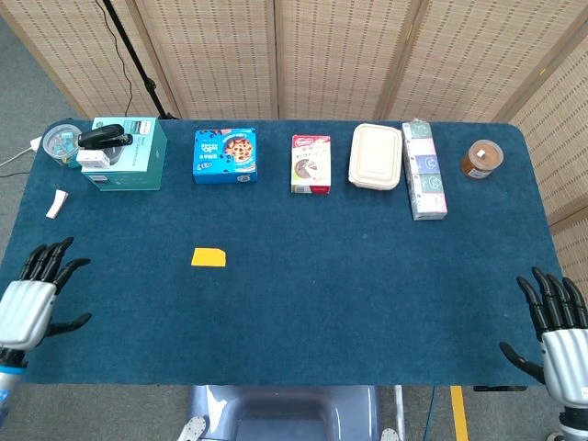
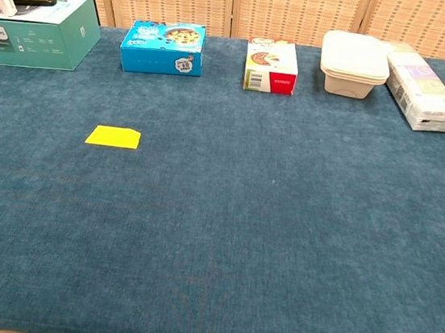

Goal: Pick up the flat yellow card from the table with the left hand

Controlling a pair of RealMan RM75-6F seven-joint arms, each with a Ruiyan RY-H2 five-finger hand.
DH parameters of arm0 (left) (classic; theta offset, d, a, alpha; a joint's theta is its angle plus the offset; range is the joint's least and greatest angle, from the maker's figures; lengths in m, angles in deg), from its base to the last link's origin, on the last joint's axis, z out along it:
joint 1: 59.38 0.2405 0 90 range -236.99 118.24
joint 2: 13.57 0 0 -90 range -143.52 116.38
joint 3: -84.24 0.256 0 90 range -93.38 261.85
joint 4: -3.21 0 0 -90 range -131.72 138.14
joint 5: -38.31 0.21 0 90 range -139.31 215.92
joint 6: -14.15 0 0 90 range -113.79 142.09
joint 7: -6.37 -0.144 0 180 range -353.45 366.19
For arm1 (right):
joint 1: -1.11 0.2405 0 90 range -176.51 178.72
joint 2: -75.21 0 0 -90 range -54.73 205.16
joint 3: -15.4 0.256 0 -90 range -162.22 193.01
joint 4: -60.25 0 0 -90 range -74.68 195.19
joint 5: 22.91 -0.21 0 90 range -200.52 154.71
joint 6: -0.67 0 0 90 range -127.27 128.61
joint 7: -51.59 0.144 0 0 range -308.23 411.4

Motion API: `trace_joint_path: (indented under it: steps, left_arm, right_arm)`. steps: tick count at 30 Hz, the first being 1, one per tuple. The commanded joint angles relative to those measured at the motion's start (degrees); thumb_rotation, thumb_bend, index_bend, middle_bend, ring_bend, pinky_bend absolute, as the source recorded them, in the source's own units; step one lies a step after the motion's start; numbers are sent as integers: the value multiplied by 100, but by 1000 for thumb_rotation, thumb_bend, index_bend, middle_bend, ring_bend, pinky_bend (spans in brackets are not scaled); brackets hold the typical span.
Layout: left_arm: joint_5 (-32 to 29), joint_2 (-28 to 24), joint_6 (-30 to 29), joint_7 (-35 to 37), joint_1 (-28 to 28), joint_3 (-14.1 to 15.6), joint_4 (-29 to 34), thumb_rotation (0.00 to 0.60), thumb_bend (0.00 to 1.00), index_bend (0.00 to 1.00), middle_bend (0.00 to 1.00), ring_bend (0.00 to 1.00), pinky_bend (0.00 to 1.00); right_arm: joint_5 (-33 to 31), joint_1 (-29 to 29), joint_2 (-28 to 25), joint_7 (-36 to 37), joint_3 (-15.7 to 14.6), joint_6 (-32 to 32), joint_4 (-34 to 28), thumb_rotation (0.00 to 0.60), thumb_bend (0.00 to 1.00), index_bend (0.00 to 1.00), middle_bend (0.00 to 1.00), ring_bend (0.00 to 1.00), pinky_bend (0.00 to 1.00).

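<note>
The flat yellow card (image 1: 209,257) lies on the blue table cloth, left of centre; it also shows in the chest view as the card (image 2: 113,137). My left hand (image 1: 33,299) hovers over the table's near left corner, fingers spread and holding nothing, well to the left of the card. My right hand (image 1: 557,334) sits at the near right corner, fingers apart, empty. Neither hand appears in the chest view.
Along the far edge stand a teal box (image 1: 129,154) with a black stapler (image 1: 104,137) on it, a blue cookie box (image 1: 225,155), a red-and-white carton (image 1: 310,164), a beige lidded container (image 1: 375,156), a long pastel pack (image 1: 424,170) and a brown jar (image 1: 481,159). A small white piece (image 1: 58,203) lies far left.
</note>
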Motion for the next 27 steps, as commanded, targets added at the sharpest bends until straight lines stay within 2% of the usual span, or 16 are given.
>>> trace_joint_path:
  steps: [1, 6, 12, 19, 27]
  left_arm:
    - [-596, 102, 1004, -574, -854, -452, 175, 600, 79, 357, 0, 0, 0]
    - [-880, 525, 1839, -774, -1599, -644, -262, 600, 108, 385, 0, 0, 0]
    - [-1165, 1335, 2947, -635, -2493, -680, -1320, 600, 190, 388, 0, 0, 0]
    - [-1605, 1835, 3419, -798, -2991, -675, -1946, 600, 312, 388, 0, 0, 0]
    - [-2124, 2145, 3775, -1078, -3460, -655, -2302, 600, 322, 388, 0, 0, 0]
  right_arm:
    - [-46, 13, -12, 25, 8, -31, -16, 600, 0, 0, 0, 0, 0]
    - [-122, 31, -38, 94, 23, -73, -22, 600, 0, 0, 0, 0, 0]
    - [-223, 45, -86, 191, 44, -110, -38, 600, 0, 0, 0, 0, 0]
    - [-289, 74, -104, 234, 53, -172, -48, 600, 0, 0, 0, 0, 0]
    - [-379, 128, -78, 165, 64, -290, -55, 600, 0, 0, 0, 0, 0]
